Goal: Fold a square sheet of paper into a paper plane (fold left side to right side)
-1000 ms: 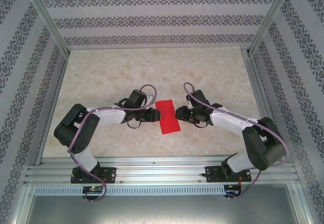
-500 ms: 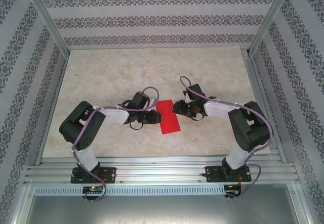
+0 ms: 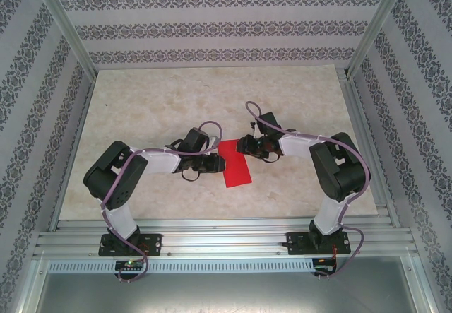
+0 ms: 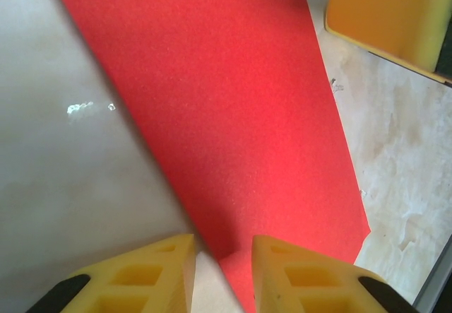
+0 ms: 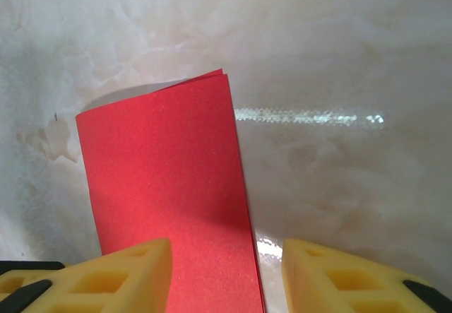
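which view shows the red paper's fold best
The right wrist view: the square sheet of paper lies folded in half, with its two layers visible at the far edge. The top external view shows the paper whole but small. The left wrist view crops the paper to a close red surface.

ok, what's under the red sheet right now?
The red sheet is folded double, its lower layer peeking out at the far edge, lying on the marble table. Whatever lies directly beneath is covered.
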Controlling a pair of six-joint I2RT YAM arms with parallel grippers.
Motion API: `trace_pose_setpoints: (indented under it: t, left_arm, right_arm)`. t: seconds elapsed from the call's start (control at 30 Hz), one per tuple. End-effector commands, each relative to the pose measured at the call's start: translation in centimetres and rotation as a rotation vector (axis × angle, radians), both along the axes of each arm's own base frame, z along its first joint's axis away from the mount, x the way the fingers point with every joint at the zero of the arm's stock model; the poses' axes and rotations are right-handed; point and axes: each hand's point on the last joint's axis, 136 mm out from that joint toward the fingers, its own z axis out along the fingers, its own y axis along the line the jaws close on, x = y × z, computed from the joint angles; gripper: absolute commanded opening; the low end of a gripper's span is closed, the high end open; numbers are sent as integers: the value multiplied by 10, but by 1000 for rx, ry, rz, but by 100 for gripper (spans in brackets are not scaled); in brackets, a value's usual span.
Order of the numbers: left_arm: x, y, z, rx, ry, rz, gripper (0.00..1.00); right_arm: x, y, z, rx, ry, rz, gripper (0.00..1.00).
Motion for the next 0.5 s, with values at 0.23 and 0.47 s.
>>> trace_pose_setpoints:
  t: [0.23,0.47]
  left_arm:
    - [1,-5,-13,33,5,-4,29]
    - [1,-3,-15,43,10,-3,29]
  right_arm:
    - [-17,21,-6,23,15,69,39]
    - [-21,18,0,24,9,60,38]
